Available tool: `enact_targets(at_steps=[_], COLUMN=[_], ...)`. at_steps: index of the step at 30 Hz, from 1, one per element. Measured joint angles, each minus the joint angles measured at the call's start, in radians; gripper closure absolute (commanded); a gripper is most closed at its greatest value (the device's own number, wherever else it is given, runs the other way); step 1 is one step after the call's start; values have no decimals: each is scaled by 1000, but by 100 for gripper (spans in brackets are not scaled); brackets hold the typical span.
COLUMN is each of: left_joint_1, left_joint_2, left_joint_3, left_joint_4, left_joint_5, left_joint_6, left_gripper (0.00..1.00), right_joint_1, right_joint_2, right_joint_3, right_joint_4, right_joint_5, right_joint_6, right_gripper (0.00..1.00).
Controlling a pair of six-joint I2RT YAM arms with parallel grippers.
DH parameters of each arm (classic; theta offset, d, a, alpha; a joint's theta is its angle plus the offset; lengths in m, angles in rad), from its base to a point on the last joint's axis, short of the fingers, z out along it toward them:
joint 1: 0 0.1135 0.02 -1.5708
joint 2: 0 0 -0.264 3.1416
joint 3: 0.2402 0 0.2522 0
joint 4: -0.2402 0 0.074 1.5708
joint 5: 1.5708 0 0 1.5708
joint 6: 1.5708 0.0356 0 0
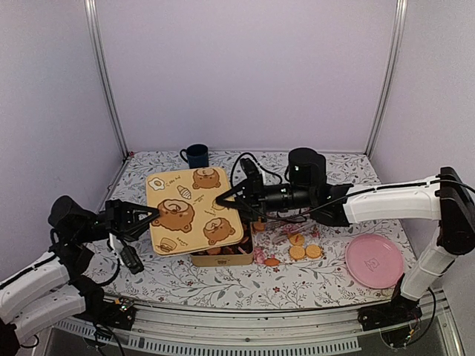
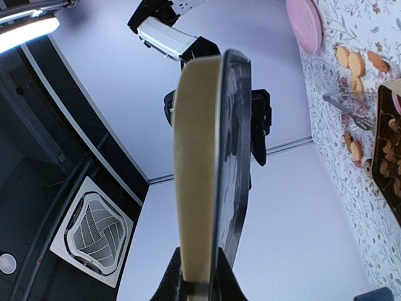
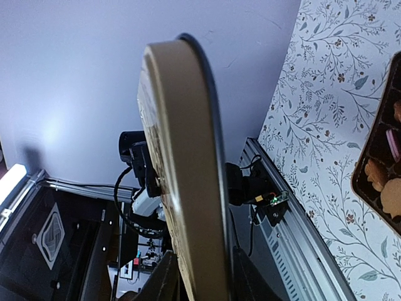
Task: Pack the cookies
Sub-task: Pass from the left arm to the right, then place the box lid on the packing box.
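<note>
A yellow tin lid [image 1: 194, 210] with bear pictures is held level above an open tin box [image 1: 223, 259]. My left gripper [image 1: 152, 215] is shut on its left edge and my right gripper [image 1: 223, 199] on its right edge. In the left wrist view the lid [image 2: 200, 157] shows edge-on between the gripper's [image 2: 200, 279] fingers. In the right wrist view the lid [image 3: 188, 175] sits the same way in the gripper [image 3: 202, 276]. Golden cookies [image 1: 305, 251] lie loose on the cloth right of the box. More cookies [image 3: 381, 179] lie inside the box.
A pink plate [image 1: 374, 261] lies at the right front of the flowered cloth. A dark blue mug [image 1: 197, 155] stands at the back. A clear plastic wrapper [image 1: 286, 233] lies beside the loose cookies. Purple walls close in three sides.
</note>
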Motion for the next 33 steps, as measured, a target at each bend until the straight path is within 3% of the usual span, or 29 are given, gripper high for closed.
enact_targets(at_steps=[5, 9, 12, 19, 24, 33], left_joint_1=[-16, -53, -85, -131, -135, -123], left_joint_2=[16, 34, 66, 175, 216, 223], left_joint_3=[-3, -11, -10, 19, 44, 124], left_joint_4=[5, -31, -85, -310, -436, -664], left_joint_5=[-43, -90, -137, -285, -387, -515], left_joint_6=[-27, -55, -56, -21, -9, -82], left_gripper=[94, 69, 42, 28, 1, 1], right_joint_1=[-8, -26, -47, -71, -93, -182], right_joint_2=[1, 1, 1, 2, 28, 138], right_joint_3=[-56, -109, -160, -198, -198, -188], right_joint_4=[49, 88, 116, 161, 203, 200], right_joint_5=[0, 8, 26, 61, 63, 15], right_joint_6=[29, 61, 100, 159, 174, 148], right_gripper=[70, 79, 87, 95, 96, 96])
